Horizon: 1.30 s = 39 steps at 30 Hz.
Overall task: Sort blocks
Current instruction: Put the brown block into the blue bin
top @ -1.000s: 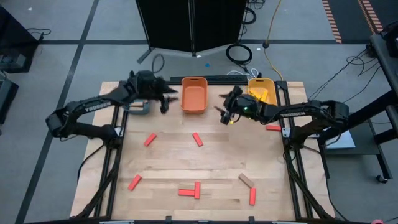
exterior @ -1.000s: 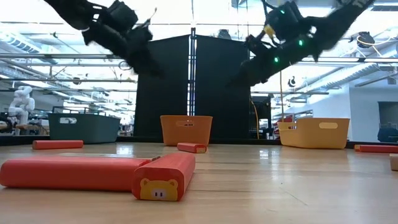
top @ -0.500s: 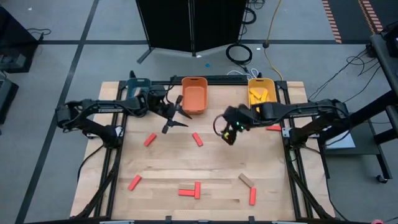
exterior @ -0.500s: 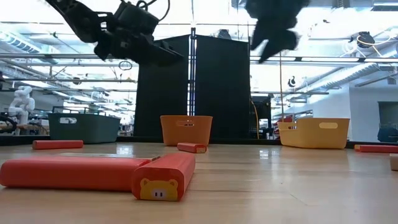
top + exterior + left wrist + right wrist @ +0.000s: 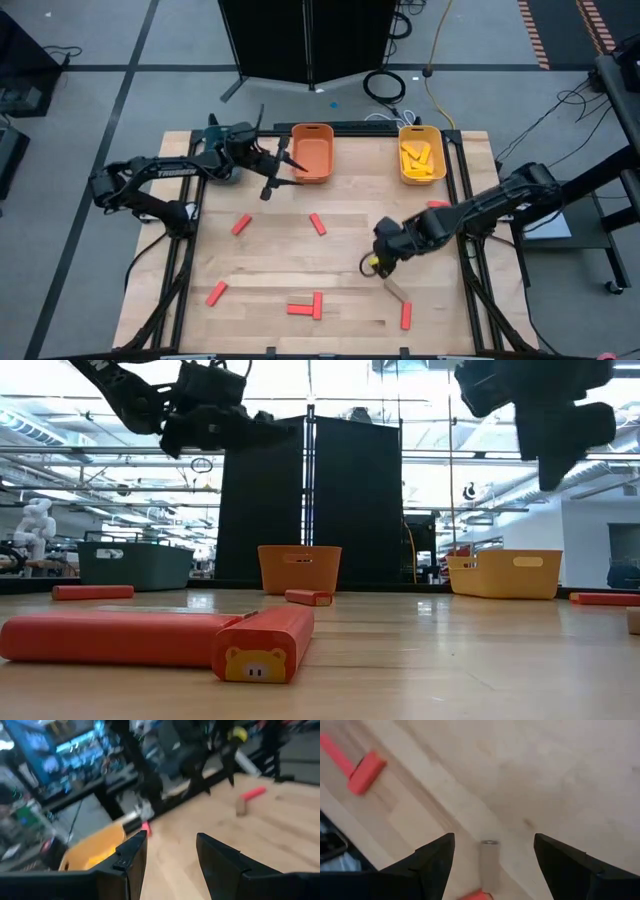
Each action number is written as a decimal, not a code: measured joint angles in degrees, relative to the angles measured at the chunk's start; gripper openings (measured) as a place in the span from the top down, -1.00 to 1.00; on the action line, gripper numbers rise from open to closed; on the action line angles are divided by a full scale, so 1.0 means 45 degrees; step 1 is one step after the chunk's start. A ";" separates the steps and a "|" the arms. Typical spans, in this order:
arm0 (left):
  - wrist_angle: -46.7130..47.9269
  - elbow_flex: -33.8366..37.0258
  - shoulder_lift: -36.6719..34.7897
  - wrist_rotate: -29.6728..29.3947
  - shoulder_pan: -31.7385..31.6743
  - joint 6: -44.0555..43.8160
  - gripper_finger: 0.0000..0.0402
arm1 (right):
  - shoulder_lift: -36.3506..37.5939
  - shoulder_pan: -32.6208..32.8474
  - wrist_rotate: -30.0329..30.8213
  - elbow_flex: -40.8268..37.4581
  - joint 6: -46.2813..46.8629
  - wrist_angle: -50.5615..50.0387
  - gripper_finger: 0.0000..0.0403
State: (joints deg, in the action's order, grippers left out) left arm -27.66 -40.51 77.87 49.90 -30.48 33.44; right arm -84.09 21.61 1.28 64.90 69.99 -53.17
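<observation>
With its fingers spread and empty, the right claw point(image 5: 373, 262) is still moving toward the tan block point(image 5: 397, 290) on the tabletop point(image 5: 350, 240), where a skewed descent could nudge it into the neighbouring red block point(image 5: 406, 315) near the edge, while the left claw point(image 5: 283, 172), also open, waits far off beside the orange bin point(image 5: 312, 153).

Pale wooden table point(image 5: 340, 255), planks smooth with a soft sheen. Red blocks point(image 5: 150, 638) look glossy, like painted wood; the tan block point(image 5: 489, 862) is bare, matt wood. Orange bin point(image 5: 312, 152) looks like smooth plastic.
</observation>
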 joint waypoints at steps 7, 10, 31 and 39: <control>-0.1443 -0.0010 0.0180 0.3354 -0.0137 -0.0227 0.16 | -0.1452 0.0927 -0.0459 -0.0078 -0.1232 0.1380 -0.33; -0.1577 -0.0015 0.0169 0.3377 -0.0116 0.0039 0.16 | -0.1917 0.0974 -0.1596 -0.0078 -0.1004 0.1855 -0.33; -0.1378 -0.0015 0.0175 0.3639 -0.0807 0.0080 0.16 | -0.4519 0.0676 -0.5262 -0.0063 -0.0141 0.0923 -0.33; -0.1364 -0.0015 0.0175 0.3644 -0.0807 0.0017 0.16 | -0.5013 0.0674 -0.4985 -0.0063 -0.0799 0.0894 -0.29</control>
State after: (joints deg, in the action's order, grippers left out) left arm -33.80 -40.58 78.65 66.30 -34.11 33.52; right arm -106.65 24.64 -21.16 64.62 66.40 -49.15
